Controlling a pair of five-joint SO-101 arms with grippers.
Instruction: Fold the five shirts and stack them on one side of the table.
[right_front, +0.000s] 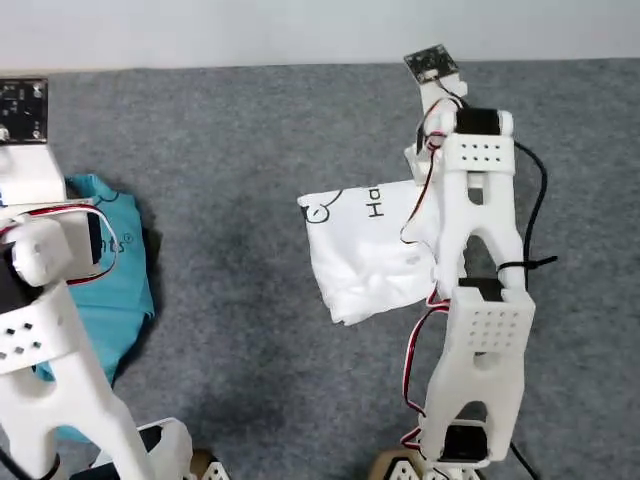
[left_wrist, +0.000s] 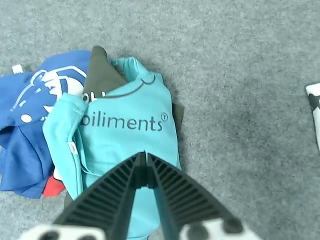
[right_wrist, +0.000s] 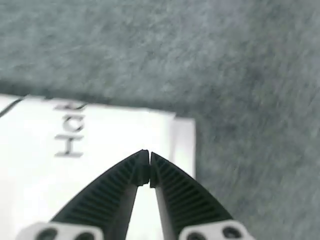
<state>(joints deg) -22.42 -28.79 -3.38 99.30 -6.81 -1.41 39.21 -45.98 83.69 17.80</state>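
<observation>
A white shirt (right_front: 365, 255) with black print lies roughly folded mid-table. My right arm (right_front: 478, 200) stands over its right side. My right gripper (right_wrist: 146, 154) is shut, its tips above the white shirt (right_wrist: 40, 175) near a corner, with nothing visibly between them. At the table's left lies a pile with a teal shirt (right_front: 125, 270) on top. My left gripper (left_wrist: 146, 156) is shut and hangs over the teal shirt (left_wrist: 130, 130). Under and beside the teal one lie a blue shirt (left_wrist: 25, 125), a dark olive shirt (left_wrist: 102, 75) and a bit of red cloth (left_wrist: 52, 186).
Grey carpet-like table cover (right_front: 230, 130) stretches bare between the pile and the white shirt. My left arm (right_front: 40, 300) covers part of the pile from above. The arm bases stand at the near edge.
</observation>
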